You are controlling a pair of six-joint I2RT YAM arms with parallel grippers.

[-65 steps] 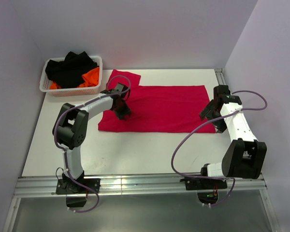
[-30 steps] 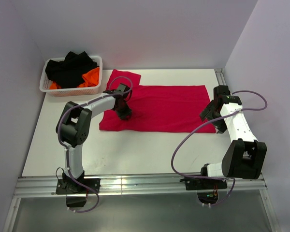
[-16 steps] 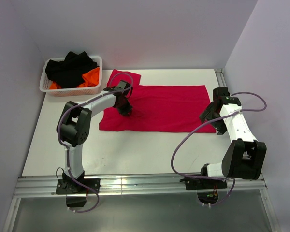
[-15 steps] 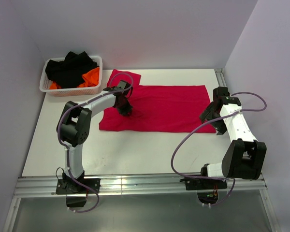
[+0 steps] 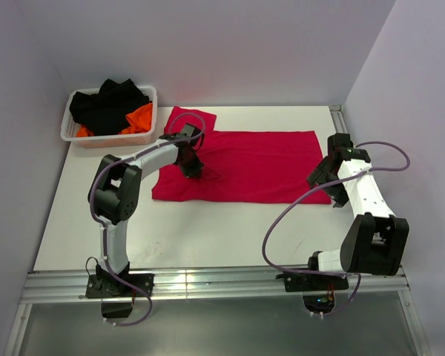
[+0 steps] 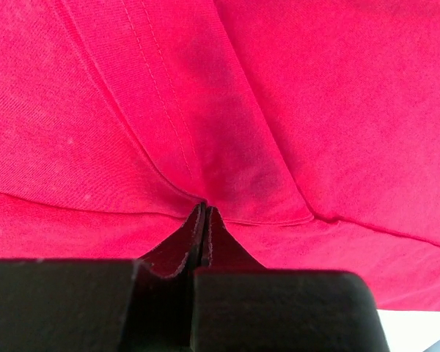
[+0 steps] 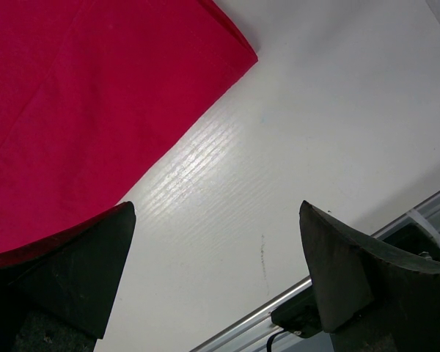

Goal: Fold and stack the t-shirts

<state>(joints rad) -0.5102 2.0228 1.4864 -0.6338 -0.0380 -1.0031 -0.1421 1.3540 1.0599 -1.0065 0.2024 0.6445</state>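
Observation:
A crimson red t-shirt (image 5: 259, 167) lies spread flat across the middle of the white table, with a sleeve (image 5: 189, 119) sticking out at the back left. My left gripper (image 5: 193, 170) is down on the shirt's left part. In the left wrist view the gripper (image 6: 205, 209) is shut, its tips pinching a small ridge of the red cloth (image 6: 315, 110), which puckers toward them. My right gripper (image 5: 322, 178) hovers open beside the shirt's near right corner. In the right wrist view the gripper (image 7: 216, 209) holds nothing, with the shirt's corner (image 7: 73, 95) at the upper left.
A white mesh basket (image 5: 107, 139) at the back left holds black (image 5: 107, 100) and orange (image 5: 141, 117) clothes. Bare table (image 5: 208, 230) lies in front of the shirt. A metal rail (image 5: 222, 282) runs along the near edge. Walls close in on the left, back and right.
My left gripper has shifted slightly to the right and back on the shirt, staying low on the cloth. The right arm has hardly moved.

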